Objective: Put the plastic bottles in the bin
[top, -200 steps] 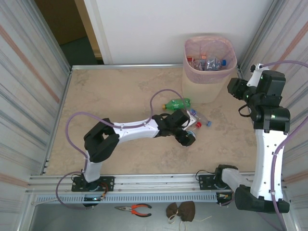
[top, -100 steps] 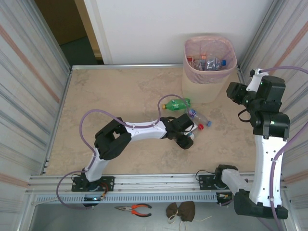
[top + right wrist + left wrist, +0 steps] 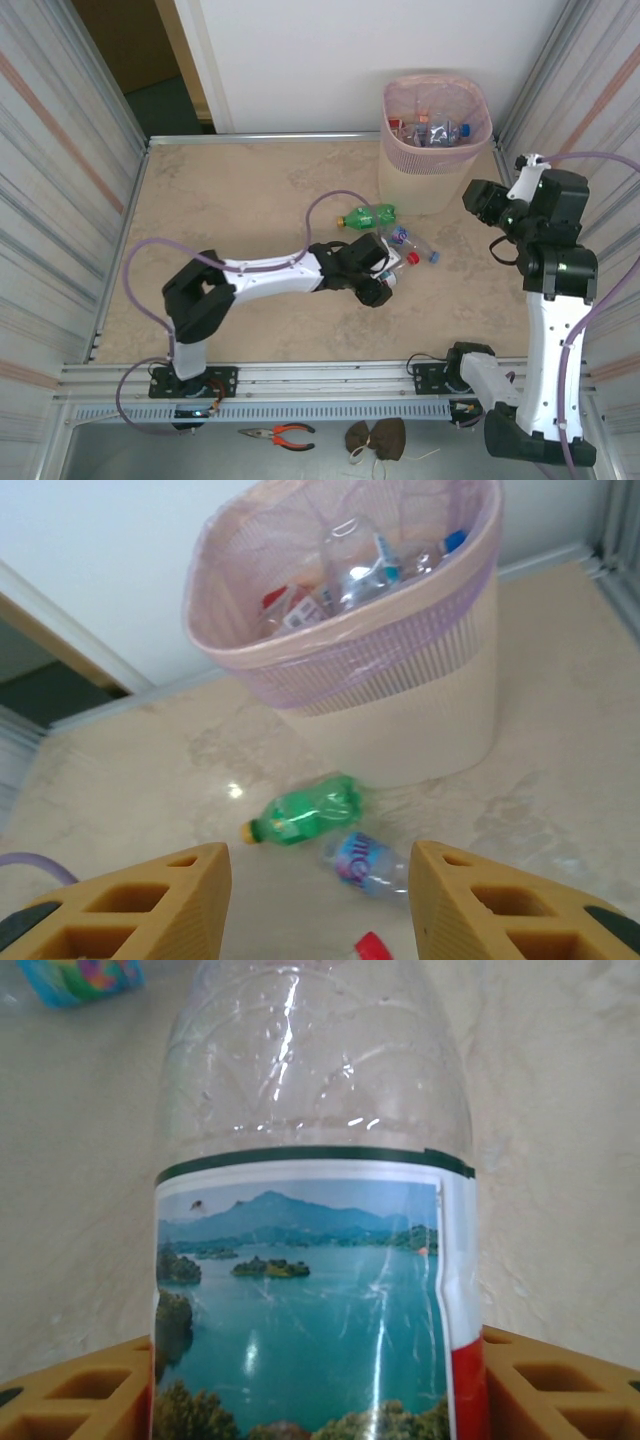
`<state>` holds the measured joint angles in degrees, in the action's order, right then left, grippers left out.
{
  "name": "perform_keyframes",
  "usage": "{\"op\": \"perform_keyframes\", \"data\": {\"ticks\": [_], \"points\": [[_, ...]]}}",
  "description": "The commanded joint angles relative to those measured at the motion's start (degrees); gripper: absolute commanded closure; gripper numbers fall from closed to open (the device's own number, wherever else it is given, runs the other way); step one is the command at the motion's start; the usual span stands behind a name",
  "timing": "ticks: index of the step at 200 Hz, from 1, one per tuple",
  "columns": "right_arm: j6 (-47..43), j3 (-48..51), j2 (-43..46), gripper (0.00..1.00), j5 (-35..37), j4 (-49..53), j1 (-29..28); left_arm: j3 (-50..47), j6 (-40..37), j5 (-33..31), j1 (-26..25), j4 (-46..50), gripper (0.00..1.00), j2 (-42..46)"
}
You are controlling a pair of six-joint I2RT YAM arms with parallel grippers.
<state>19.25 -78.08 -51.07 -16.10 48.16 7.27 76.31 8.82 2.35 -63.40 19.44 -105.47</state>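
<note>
Now the left claw (image 3: 315,1385) clamps a clear bottle (image 3: 312,1110); the right claw (image 3: 318,865) gapes.

bottle (image 3: 315,1080): clear glossy plastic | table (image 3: 250,190): matt stone-look | bin (image 3: 400,710): matt ribbed plastic | liner (image 3: 350,645): thin pink film

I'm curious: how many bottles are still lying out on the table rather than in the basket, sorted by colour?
Green bottle: 1
Clear: 2, the blue-capped bottle and the lake-label bottle between the fingers of the left gripper
Total: 3
Those in the bin are too jumbled to count.
</note>
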Motion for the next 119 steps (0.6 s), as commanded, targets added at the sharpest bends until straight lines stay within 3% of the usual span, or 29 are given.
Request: {"op": "perform_keyframes", "data": {"ticks": [1,75,119], "points": [[6.85,2.17,1.78,0.51,-5.98,-3.14,0.35,-2.94,-1.58,-0.86,-0.40,-4.53,0.39,7.28],[22.42,10.94,6.24,0.41,-17.33,-14.70,-0.95,-12.19,-5.48,4.45,0.51,-18.11,0.40,25.27],[25.33,12.93,4.50,0.37,-19.79,-17.78,-6.93,-11.67,-5.35,7.08,1.17,-18.87,0.40,29.12]]}}
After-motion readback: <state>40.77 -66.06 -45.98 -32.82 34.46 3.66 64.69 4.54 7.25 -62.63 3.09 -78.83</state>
